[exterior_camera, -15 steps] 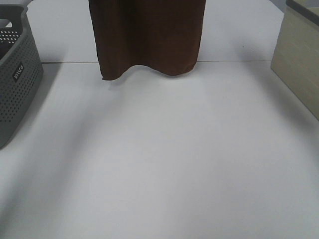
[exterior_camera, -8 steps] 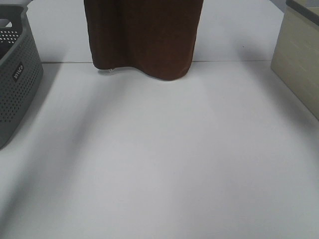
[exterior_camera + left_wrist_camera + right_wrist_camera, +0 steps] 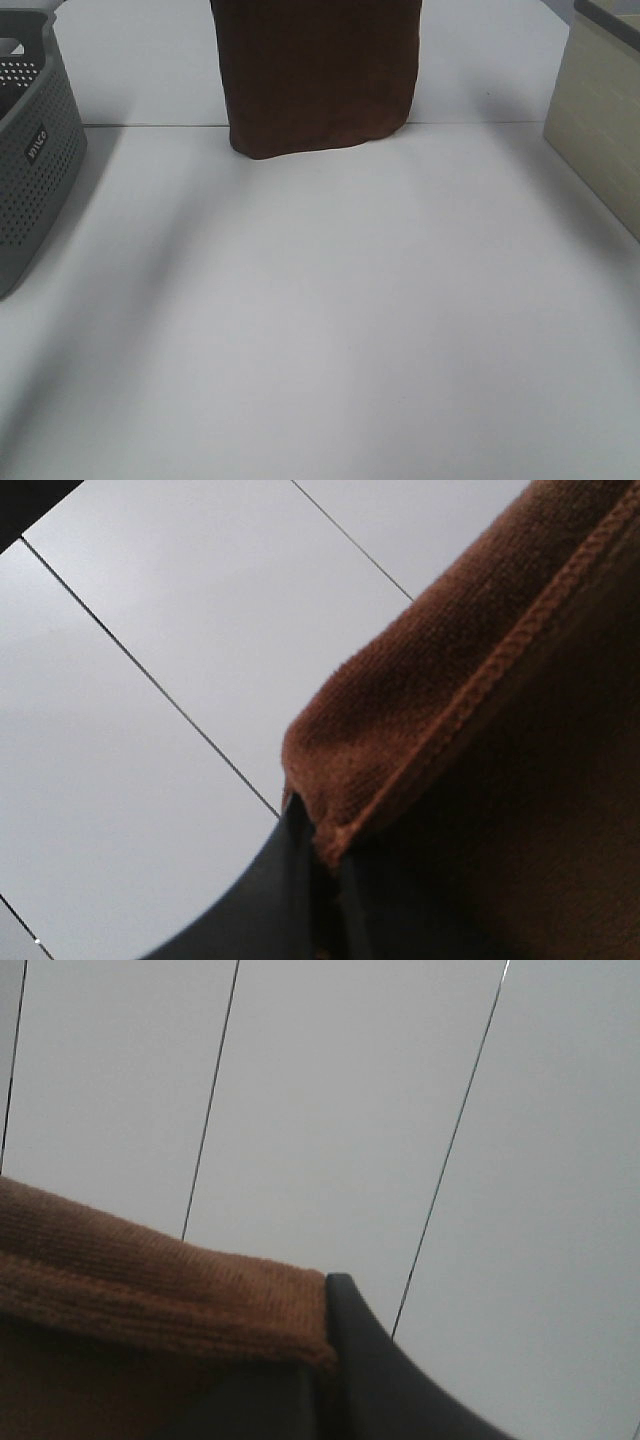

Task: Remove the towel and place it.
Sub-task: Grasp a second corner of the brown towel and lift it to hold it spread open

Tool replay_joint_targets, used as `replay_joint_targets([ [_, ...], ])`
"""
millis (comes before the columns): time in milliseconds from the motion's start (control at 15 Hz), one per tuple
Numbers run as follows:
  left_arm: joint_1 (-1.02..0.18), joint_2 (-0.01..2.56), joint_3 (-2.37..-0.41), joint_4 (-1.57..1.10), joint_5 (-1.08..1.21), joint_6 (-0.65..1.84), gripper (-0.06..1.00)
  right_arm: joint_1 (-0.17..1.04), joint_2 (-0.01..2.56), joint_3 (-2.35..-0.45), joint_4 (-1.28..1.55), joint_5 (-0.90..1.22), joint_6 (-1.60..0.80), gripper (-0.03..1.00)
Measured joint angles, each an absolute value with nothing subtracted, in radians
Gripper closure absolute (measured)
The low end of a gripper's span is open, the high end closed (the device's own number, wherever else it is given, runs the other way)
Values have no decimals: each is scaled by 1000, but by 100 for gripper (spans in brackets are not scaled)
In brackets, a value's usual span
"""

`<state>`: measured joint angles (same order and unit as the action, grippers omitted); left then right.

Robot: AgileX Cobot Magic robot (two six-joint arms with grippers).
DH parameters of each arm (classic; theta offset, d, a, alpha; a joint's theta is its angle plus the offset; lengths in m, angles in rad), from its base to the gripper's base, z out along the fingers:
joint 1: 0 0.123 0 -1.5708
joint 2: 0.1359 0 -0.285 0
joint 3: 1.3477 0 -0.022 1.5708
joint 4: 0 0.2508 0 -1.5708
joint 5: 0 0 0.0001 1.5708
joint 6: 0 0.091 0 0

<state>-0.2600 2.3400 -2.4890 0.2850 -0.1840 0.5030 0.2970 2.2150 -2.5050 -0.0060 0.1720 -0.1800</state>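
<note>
The dark brown towel (image 3: pixel 318 70) hangs in the air at the top middle of the exterior view, its lower edge just above the far part of the white table (image 3: pixel 330 320). Both arms are out of that view above. In the left wrist view my left gripper (image 3: pixel 318 870) is shut on a stitched corner of the towel (image 3: pixel 480 750). In the right wrist view my right gripper (image 3: pixel 325 1360) is shut on the towel's folded edge (image 3: pixel 150 1300). The white tag is not visible.
A grey perforated basket (image 3: pixel 30 150) stands at the left edge of the table. A beige box (image 3: pixel 600 130) stands at the right edge. White panelled wall shows behind both wrist views.
The hanging towel has shifted to the right and its lower edge has flattened; the wavy left corner with the tag no longer shows.
</note>
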Motion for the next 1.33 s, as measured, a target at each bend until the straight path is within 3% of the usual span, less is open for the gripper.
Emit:
replay_joint_targets([
  [533, -265, 2336, -2489, 293, -34, 503, 94, 297, 2213, -2505, 14, 291, -187, 96],
  [867, -297, 2255, -2489, 224, 349, 503, 94, 297, 2165, -2505, 85, 516, -187, 96],
  [933, -305, 2201, -2490, 175, 530, 503, 94, 297, 2115, -2505, 128, 684, -188, 96],
  [1067, -305, 2178, -2492, 158, 622, 503, 94, 297, 2093, -2505, 148, 763, -188, 96],
  [1133, -307, 2130, -2493, 134, 817, 501, 94, 297, 2048, -2505, 194, 919, -188, 96],
  [1333, -312, 2080, -2495, 103, 1039, 432, 94, 298, 1975, -2505, 243, 1149, -187, 96],
])
